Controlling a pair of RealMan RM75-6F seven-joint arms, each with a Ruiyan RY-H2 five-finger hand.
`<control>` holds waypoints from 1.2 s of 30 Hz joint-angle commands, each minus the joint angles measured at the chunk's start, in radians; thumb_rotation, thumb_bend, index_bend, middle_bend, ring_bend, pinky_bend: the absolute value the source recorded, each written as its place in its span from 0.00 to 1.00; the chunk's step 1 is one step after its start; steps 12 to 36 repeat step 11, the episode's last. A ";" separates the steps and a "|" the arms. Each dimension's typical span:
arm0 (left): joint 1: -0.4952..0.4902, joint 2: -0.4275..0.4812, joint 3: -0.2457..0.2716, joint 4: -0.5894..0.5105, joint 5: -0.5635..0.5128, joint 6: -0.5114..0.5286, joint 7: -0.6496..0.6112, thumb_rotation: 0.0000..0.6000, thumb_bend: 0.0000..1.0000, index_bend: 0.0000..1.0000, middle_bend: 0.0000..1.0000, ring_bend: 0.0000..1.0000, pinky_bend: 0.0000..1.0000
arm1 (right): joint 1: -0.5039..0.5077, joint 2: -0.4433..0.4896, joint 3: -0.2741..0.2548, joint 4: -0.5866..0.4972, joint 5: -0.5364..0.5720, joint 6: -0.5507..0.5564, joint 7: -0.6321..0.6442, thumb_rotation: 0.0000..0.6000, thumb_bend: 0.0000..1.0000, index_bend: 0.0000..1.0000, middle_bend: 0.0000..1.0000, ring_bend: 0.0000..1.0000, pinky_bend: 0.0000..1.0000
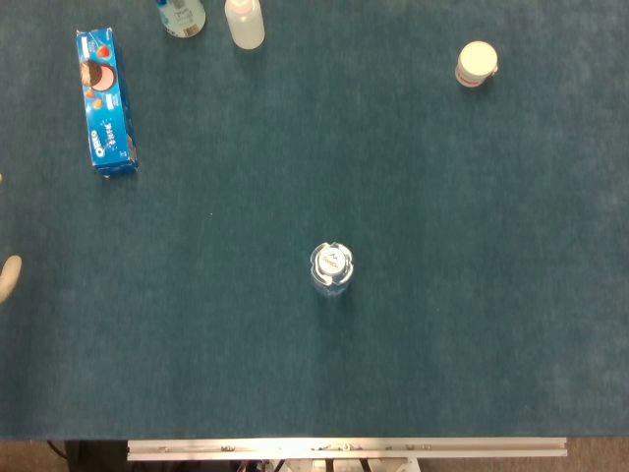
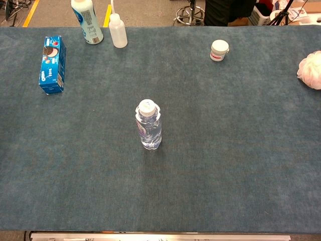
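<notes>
We see only a fingertip of the left hand [image 1: 9, 276] at the left edge of the head view, its pose unreadable, white bottle [image 1: 181, 14] and squeeze bottle [image 1: 245, 22] cropped at top, pink puff [image 2: 311, 71] cut off at right edge of chest view.

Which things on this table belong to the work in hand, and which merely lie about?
In hand: water bottle, upright at mid-table; left hand, only a tip at the head view's left edge.
Lying about: cookie box, white bottle, squeeze bottle, small jar, pink puff.
</notes>
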 commanded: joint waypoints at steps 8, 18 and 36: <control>-0.004 0.004 0.001 -0.017 0.002 -0.001 0.004 1.00 0.29 0.11 0.18 0.12 0.17 | -0.066 -0.005 0.003 0.032 -0.025 0.030 0.048 1.00 0.02 0.08 0.26 0.18 0.22; -0.003 0.007 0.004 -0.021 0.001 -0.002 0.006 1.00 0.29 0.11 0.18 0.12 0.17 | -0.069 -0.009 0.012 0.038 -0.027 0.022 0.057 1.00 0.02 0.08 0.26 0.18 0.22; -0.003 0.007 0.004 -0.021 0.001 -0.002 0.006 1.00 0.29 0.11 0.18 0.12 0.17 | -0.069 -0.009 0.012 0.038 -0.027 0.022 0.057 1.00 0.02 0.08 0.26 0.18 0.22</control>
